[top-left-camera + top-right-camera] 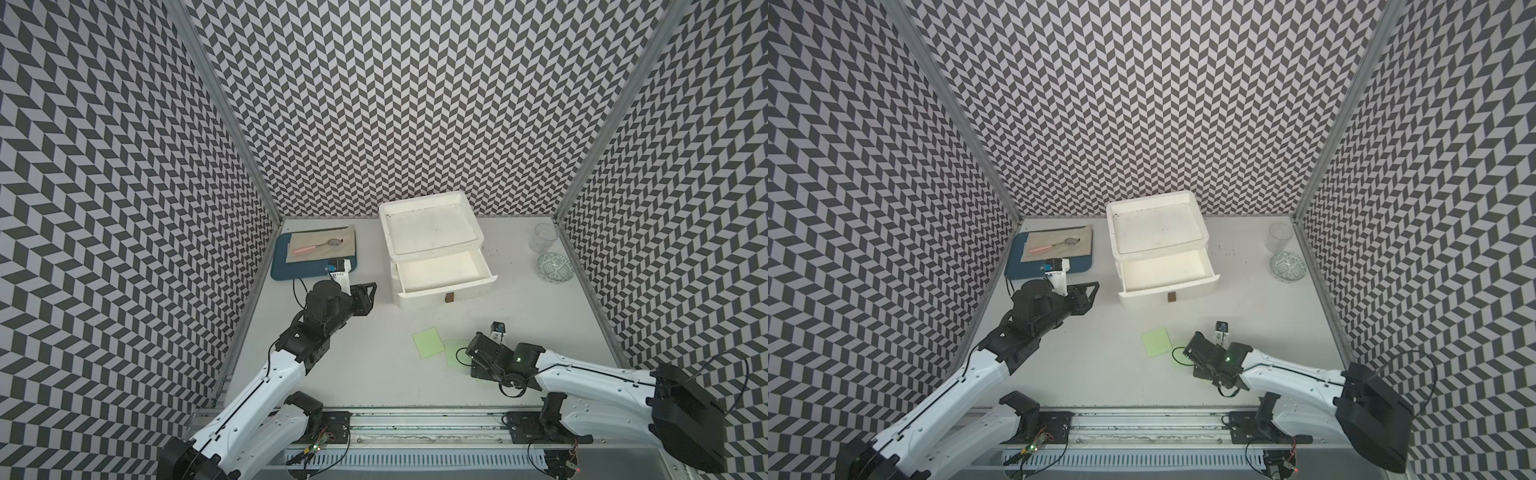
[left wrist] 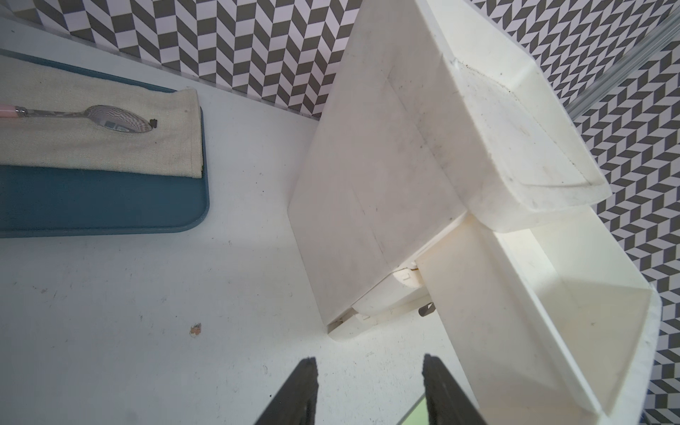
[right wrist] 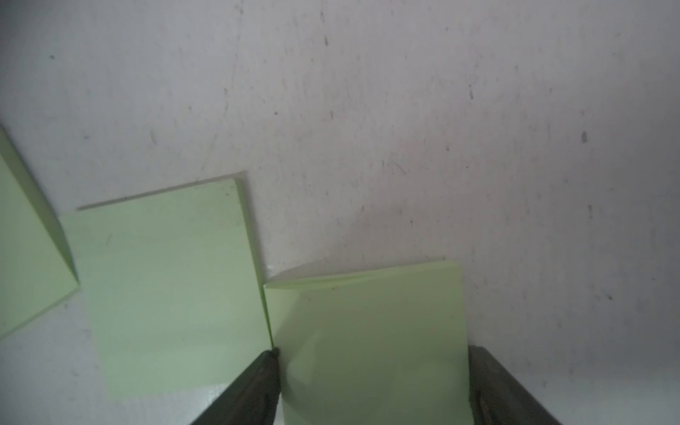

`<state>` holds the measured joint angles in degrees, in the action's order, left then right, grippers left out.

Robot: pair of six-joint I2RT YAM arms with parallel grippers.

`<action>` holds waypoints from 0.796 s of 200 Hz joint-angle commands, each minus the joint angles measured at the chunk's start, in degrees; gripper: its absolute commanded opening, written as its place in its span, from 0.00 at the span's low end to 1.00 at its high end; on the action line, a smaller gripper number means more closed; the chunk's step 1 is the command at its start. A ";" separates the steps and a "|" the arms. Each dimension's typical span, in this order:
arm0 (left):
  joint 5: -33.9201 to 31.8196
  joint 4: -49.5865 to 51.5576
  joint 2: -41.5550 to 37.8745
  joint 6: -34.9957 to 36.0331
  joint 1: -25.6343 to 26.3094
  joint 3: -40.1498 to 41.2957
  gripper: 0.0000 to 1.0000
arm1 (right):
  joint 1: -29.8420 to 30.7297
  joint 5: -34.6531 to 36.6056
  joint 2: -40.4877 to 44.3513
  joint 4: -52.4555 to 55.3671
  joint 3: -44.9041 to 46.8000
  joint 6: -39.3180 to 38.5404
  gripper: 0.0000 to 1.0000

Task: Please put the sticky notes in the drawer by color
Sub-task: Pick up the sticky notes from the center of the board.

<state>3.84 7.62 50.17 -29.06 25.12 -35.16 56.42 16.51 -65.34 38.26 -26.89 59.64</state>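
Currently, right pincer (image 3: 373, 351), jaws apart, is straddling a green sticky note (image 3: 368, 312) in front of the drawer (image 1: 446, 286); left pincer (image 2: 368, 357) is hovering open.

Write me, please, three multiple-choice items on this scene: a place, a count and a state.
1. Where does the pink-handled metal spoon lie? A) on the beige cloth on the blue tray B) on the bare tabletop C) on the floor
2. How many light green paper sticky notes show in the right wrist view? A) one B) three C) five
3. How does the white plastic three-drawer unit stand? A) all drawers shut B) one drawer pulled out C) tipped over
1 A: it rests on the cloth. 2 B: one between the right gripper's fingers, two beside it. 3 B: one drawer juts forward.
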 commanded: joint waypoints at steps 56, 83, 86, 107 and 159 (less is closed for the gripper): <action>1.69 -0.10 -0.99 0.23 -0.05 -0.13 0.50 | 6.01 -3.08 -1.67 4.77 -0.54 2.87 0.91; 2.16 -0.18 -1.36 0.10 -0.02 -0.06 0.50 | 8.21 -3.25 -3.51 5.92 -0.66 5.47 0.93; 2.22 -0.17 -1.36 0.06 -0.07 -0.08 0.50 | 8.33 -3.32 -3.69 5.87 -0.60 5.67 0.93; 2.75 -0.87 -1.74 -0.20 -0.06 0.33 0.50 | 8.59 -3.47 -4.75 5.38 -0.53 5.80 0.91; 3.57 -0.90 -2.69 -0.74 -0.07 0.37 0.51 | 8.93 -0.41 -3.20 6.80 -1.69 6.54 0.80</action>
<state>6.39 7.57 48.56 -29.67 25.12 -35.16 64.86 15.70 -68.27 40.42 -29.08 65.58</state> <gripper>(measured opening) 0.504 0.812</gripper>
